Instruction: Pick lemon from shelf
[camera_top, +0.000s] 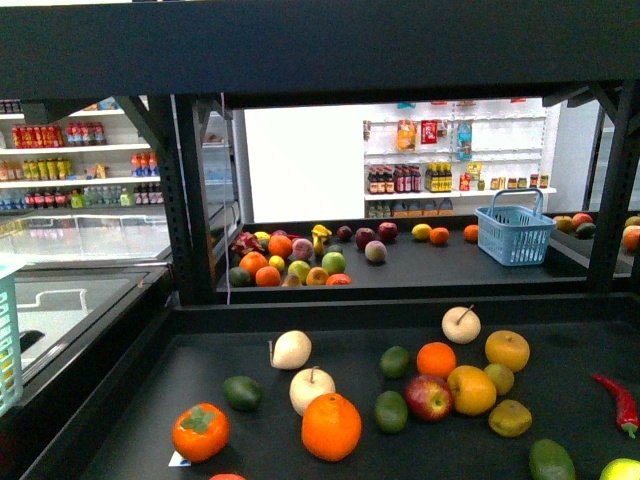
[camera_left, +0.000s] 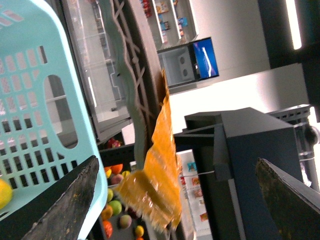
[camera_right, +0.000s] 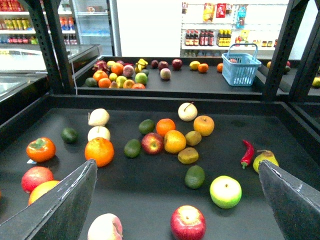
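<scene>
Lemon (camera_top: 472, 390): on shelf (camera_top: 400, 310) table, mid fruit cluster, touching red apple (camera_top: 428, 397); R claw (camera_right: 176, 200) apart, above table; L claw (camera_left: 175, 165) apart, by basket (camera_left: 30, 100); risk: crowded neighbours, so claw may grab lookalike or knock fruit rolling.

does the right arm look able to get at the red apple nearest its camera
Probably yes. The red apple lies uncovered on the shelf tray, roughly between the fingers of the open right tool, and the pale fruit and green apple beside it sit clear of it.
</scene>
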